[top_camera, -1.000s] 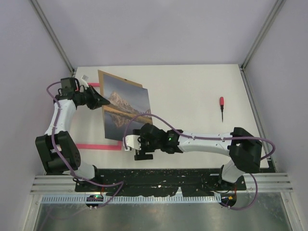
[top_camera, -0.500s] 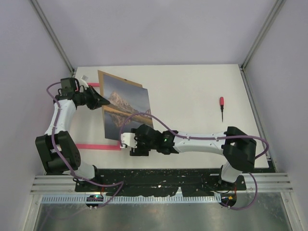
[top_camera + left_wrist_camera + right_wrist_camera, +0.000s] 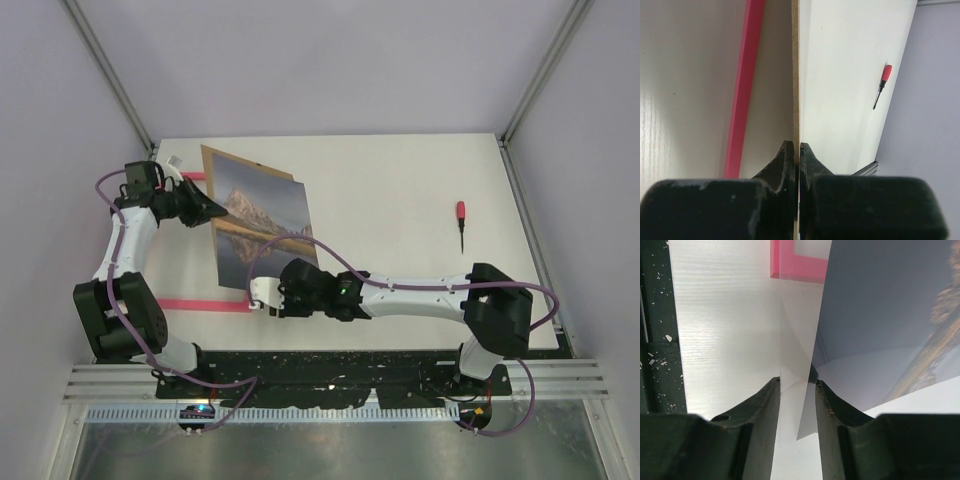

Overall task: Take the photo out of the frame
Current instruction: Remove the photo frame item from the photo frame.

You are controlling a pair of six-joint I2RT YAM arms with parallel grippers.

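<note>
The right pincer (image 3: 262,297) has travelled leftward along the near edge of the surface (image 3: 400,180) and narrowed its jaws from wide to roughly half; it now sits at the near lower corner of the photo (image 3: 265,225); in the right wrist view its fingers (image 3: 765,405) stand apart on either side of a thin sheet edge, with a gap still showing, so nothing is pinched yet; the left pincer (image 3: 212,212) has not shifted and stays clamped tight on the edge of the brown backing board (image 3: 222,160), holding it tilted up off the surface near the left edge; the photo lies against that board's face; the pink frame (image 3: 205,304) rests flat on the surface beneath, toward the near-left corner, apart from the print; the print looks already out of the frame, and the closing jaws suggest the step in hand is gripping it to peel it from the board; a red-handled screwdriver (image 3: 461,222) lies well apart, near the right edge
</note>
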